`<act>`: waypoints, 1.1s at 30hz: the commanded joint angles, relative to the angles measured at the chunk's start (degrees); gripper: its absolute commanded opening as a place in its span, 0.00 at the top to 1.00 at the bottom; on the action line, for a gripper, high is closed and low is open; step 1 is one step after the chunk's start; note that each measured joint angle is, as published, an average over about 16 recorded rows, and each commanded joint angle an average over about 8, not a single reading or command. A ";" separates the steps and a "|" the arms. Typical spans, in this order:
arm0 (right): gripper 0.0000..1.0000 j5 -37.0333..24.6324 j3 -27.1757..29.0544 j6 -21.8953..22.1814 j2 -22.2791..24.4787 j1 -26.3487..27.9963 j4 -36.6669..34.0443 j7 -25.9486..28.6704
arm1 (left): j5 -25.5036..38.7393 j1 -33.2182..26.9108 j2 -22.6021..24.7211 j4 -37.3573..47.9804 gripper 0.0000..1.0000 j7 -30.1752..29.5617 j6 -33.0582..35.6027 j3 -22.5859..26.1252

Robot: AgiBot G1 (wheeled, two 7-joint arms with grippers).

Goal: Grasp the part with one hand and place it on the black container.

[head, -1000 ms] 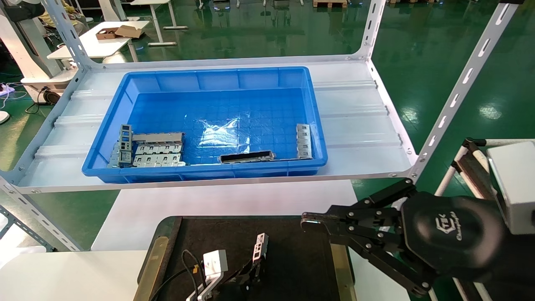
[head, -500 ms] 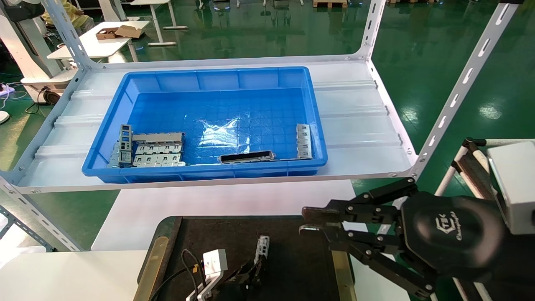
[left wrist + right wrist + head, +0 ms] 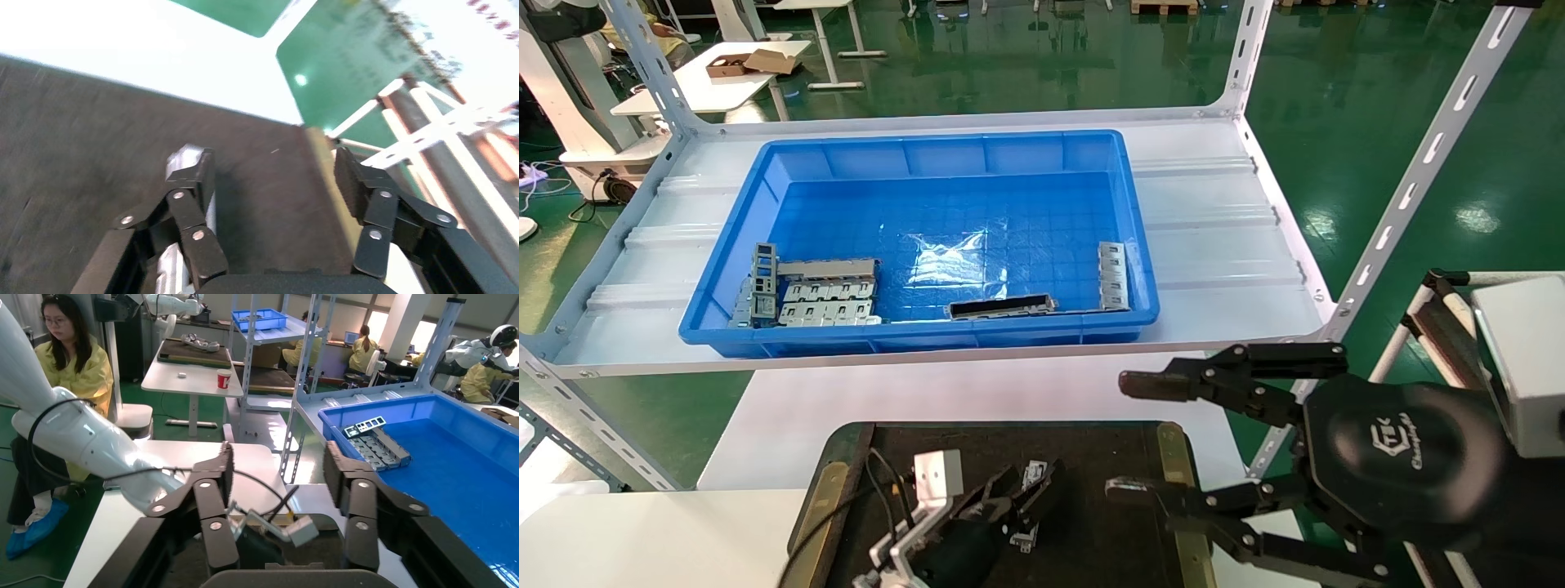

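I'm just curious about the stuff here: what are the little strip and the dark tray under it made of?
The part looks like thin bare metal: silver-grey, shiny, with punched cut-outs. The black container has a matte, dark surface, maybe rubber or felt, and its rims look like brass-coloured metal.

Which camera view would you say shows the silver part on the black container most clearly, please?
The head view: the part lies on the black container at the left end effector. The left wrist view shows only a sliver of it beside one finger; the right wrist view hides it.
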 commanded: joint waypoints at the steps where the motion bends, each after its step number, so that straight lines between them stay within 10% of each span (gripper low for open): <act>1: 0.00 0.00 -0.01 0.00 0.00 0.00 0.00 0.00 | -0.03 0.32 -1.46 -2.19 0.00 0.00 1.56 -0.53; 33: 0.00 0.07 -0.10 0.04 0.04 0.02 0.00 -0.05 | -8.98 -0.41 -33.40 -9.21 0.00 4.06 51.29 -8.58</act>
